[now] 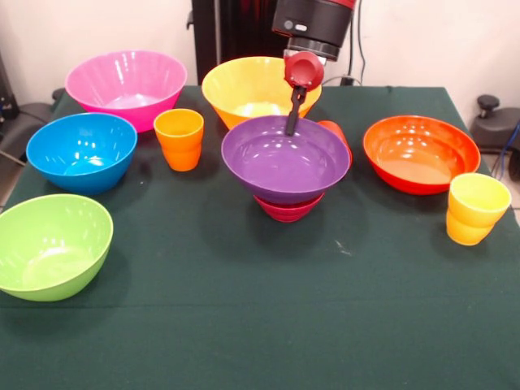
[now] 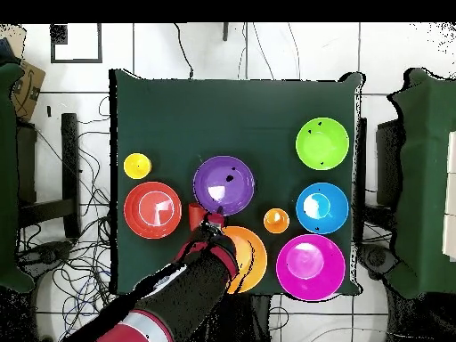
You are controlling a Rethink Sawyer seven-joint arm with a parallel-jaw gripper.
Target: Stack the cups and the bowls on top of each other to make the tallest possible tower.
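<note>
Gripper [image 1: 290, 122], finger state indiscernible, hangs at the far rim of the purple bowl [image 1: 284, 158] perched on a small magenta-red bowl [image 1: 288, 209] beneath, apparently starting the tower.

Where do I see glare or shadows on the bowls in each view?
Front view: bright glare patches inside the pink bowl and orange-red bowl; soft shadows lie under the purple bowl on the green cloth. Overhead view: a white glare square shows in the orange-red bowl.
</note>
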